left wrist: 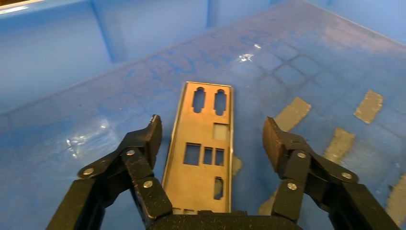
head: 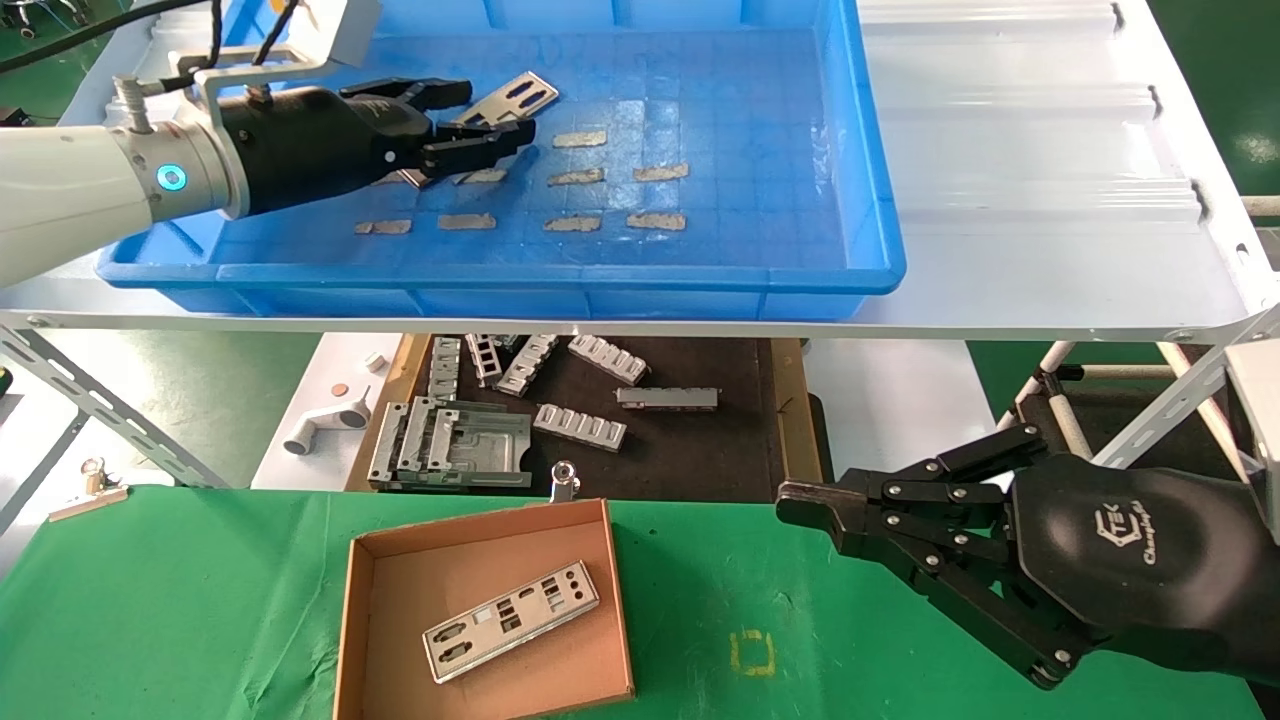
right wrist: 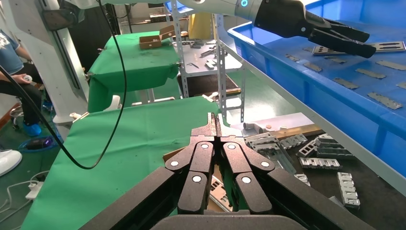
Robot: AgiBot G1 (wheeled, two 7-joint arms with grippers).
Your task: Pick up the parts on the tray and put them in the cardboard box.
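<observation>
- Left gripper (left wrist: 210, 139) is hovering wide open, straddling a plate (left wrist: 203, 158) in the tray (head: 870, 200), gripping nothing.
- Right gripper (head: 800, 505) is idling closed, empty, beside the cardboard box (head: 380, 590).

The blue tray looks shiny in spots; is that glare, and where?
Left wrist view: white glints on the tray floor beyond the open left claw and plate. Head view: a pale sheen near the tray's right wall.

Bright blue, grid-floored tray (head: 850, 200); silver punched plate (left wrist: 203, 148) between black left claw (left wrist: 210, 139) fingers; brown box (head: 375, 590); green worktop (head: 200, 600).
</observation>
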